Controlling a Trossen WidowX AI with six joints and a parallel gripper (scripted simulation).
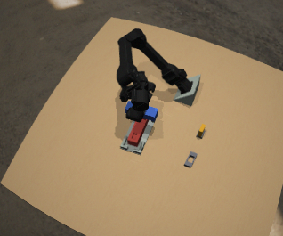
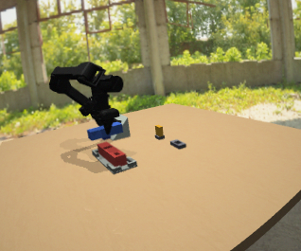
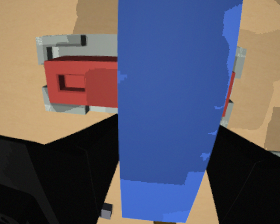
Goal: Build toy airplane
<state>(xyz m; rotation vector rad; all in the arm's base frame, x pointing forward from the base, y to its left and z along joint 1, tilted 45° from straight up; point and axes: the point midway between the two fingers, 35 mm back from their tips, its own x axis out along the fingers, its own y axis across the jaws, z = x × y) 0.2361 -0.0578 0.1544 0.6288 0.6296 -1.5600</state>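
The red fuselage sits lengthwise in the pale grey cradle. One rectangular socket shows near its end in the wrist view. My gripper is shut on the blue wing. The wing is held in the air, crossing above the fuselage in the wrist view and hiding part of its top. Its tab is hidden. The orange tail fin stands upright in a small dark holder, away from the cradle.
A small grey holder with a rectangular opening lies on the table near the tail fin. The pale grey wedge-shaped base block stands behind the cradle, under the arm's root.
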